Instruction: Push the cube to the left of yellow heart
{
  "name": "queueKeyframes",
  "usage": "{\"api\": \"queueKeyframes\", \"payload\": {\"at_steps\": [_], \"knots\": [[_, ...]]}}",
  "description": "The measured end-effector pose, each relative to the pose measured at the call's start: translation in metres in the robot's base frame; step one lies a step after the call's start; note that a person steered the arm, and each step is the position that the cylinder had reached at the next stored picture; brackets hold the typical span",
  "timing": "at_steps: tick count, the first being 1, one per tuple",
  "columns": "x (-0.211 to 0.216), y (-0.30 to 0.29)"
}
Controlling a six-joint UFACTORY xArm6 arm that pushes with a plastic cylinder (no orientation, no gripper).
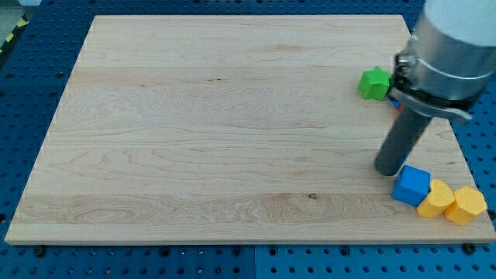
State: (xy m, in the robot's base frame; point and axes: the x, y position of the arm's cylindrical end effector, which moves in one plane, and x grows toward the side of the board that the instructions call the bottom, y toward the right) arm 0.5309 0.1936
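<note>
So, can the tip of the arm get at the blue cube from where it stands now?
Probably yes. My tip stands just above-left of the blue cube, nearly touching, with bare wooden board between. The yellow blocks lie on the cube's far side, right, not in the way.

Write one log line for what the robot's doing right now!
tip: just upper-left of blue cube | yellow heart: touching cube's right | green star: upper right | cube already left of heart
</note>
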Motion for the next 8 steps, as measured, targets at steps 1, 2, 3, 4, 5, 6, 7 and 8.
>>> {"api": "queueKeyframes", "payload": {"at_steps": [1, 2, 3, 4, 5, 6, 7, 8], "knots": [[-0.003, 0.020], [-0.026, 0.020], [-0.027, 0.044], [-0.015, 0.059], [-0.012, 0.059], [-0.003, 0.052], [0.013, 0.051], [0.016, 0.035]]}}
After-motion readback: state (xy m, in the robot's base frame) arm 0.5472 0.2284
